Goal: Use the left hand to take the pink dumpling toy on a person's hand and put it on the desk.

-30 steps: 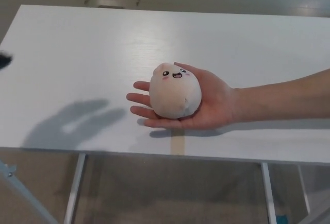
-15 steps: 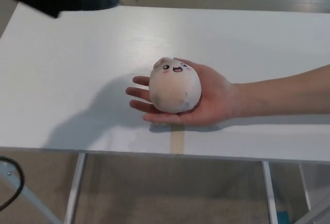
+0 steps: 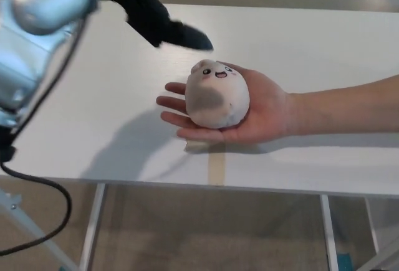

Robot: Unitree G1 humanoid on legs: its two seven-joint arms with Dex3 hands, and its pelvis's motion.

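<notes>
Where the picture starts at far left, silver forearm [image 3: 37,28] filling the corner, blurred, with a black cable [image 3: 43,190] looping down below the bench edge. Left hand [image 3: 159,25] reaching out over the far part of the white bench [image 3: 93,96], black and smeared by motion; fingers pointing right toward the toy, apart from it; whether spread or closed cannot be told. Holding nothing. Shadow cast on the bench, near and left of the toy. Pink dumpling toy [image 3: 217,95] resting on a person's hand [image 3: 262,112], palm up, at bench centre. Person's forearm [image 3: 349,106] stretching off to the right edge.
</notes>
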